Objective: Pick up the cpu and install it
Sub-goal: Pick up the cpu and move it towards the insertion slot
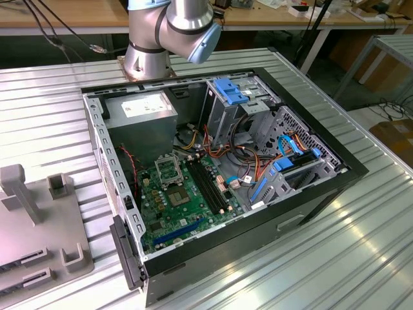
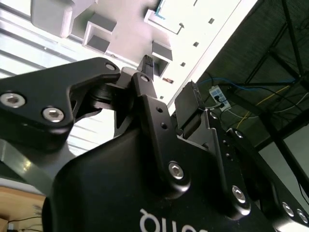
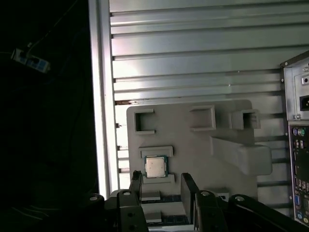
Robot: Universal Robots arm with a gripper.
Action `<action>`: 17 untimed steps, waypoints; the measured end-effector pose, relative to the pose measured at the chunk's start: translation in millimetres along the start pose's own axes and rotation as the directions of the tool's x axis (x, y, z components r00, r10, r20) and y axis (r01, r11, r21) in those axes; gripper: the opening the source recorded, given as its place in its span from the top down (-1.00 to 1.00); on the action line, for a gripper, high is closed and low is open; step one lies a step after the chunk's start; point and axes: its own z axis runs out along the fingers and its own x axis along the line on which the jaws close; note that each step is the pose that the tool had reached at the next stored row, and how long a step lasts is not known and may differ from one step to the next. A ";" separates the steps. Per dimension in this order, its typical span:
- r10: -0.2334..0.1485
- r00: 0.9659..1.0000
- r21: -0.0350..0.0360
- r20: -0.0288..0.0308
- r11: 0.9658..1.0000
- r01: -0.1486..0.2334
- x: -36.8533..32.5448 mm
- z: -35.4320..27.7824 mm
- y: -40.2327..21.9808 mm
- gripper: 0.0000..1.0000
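A ribbed metal tabletop (image 1: 361, 245), a wooden workbench (image 1: 64, 13) behind it, cables (image 1: 389, 106) on the dark floor (image 1: 358, 87).

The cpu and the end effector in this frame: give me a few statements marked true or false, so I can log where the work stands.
1. The cpu lies flat on the grey fixture plate, between two raised holders. True.
2. The end effector is shut on the cpu. False: its fingers stand apart and hold nothing, and the cpu lies on the plate just ahead of them.
3. The computer case lies open on the ribbed metal table. True.
4. The cpu already sits in the motherboard socket. False: the cpu is on the fixture plate, outside the case.
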 end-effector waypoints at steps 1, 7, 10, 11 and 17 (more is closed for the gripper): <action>-0.004 1.000 0.000 0.000 1.000 0.004 0.1 1.8 -0.2 0.08; -0.036 0.999 0.001 -0.002 0.999 0.036 4.2 18.5 -1.5 0.08; -0.043 0.999 0.004 -0.003 0.999 0.043 5.1 22.0 -1.7 0.08; -0.044 0.999 0.006 -0.003 0.999 0.044 5.3 22.9 -1.7 0.08; -0.044 0.999 0.040 -0.003 0.998 0.044 7.9 30.4 1.6 0.08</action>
